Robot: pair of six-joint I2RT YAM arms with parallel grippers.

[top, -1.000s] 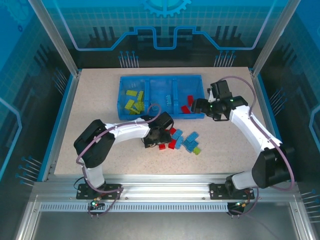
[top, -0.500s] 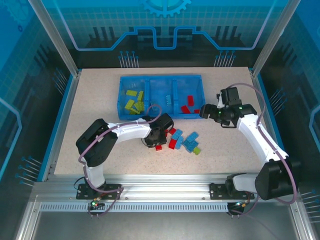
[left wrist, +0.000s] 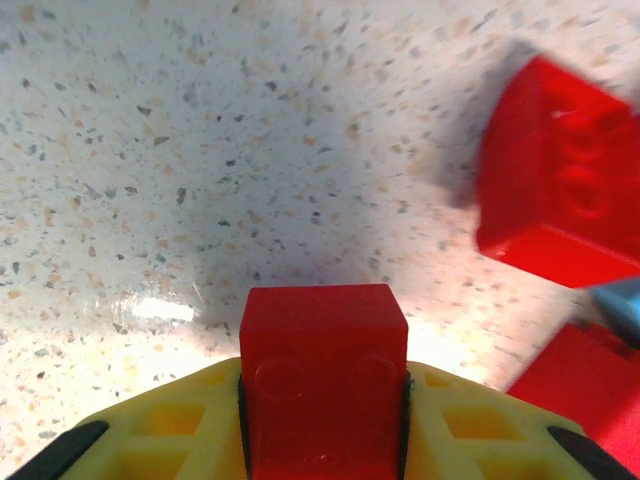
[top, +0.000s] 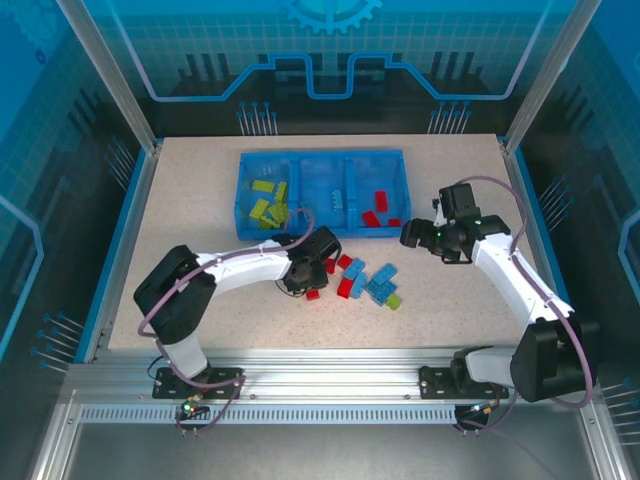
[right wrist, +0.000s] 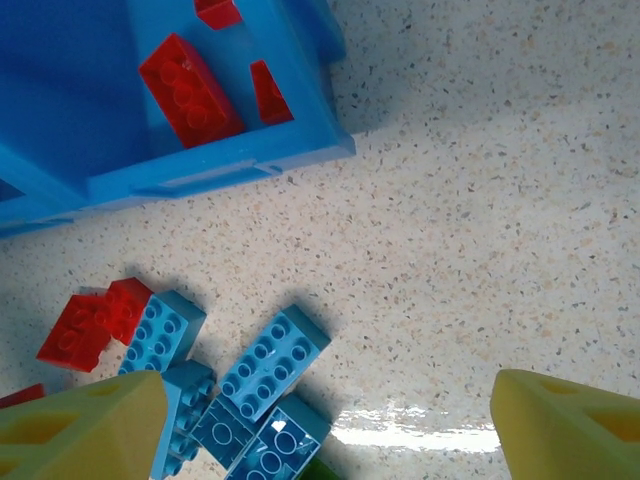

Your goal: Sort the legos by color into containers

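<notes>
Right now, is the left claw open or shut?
Shut. The left gripper is clamped on a red lego: in its wrist view, the yellow fingers press against both sides of the brick.

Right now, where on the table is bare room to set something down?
Bare: the table left of the tray, and the near strip between the loose legos and the table's front edge. Crowded: just in front of the tray, where the legos lie and the left gripper holds a red brick.

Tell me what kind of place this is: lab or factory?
Probably a lab robot test cell, not a factory line: an aluminium-frame enclosure with blue panels, a speckled tabletop, and toy legos beside a sorting tray.
</notes>
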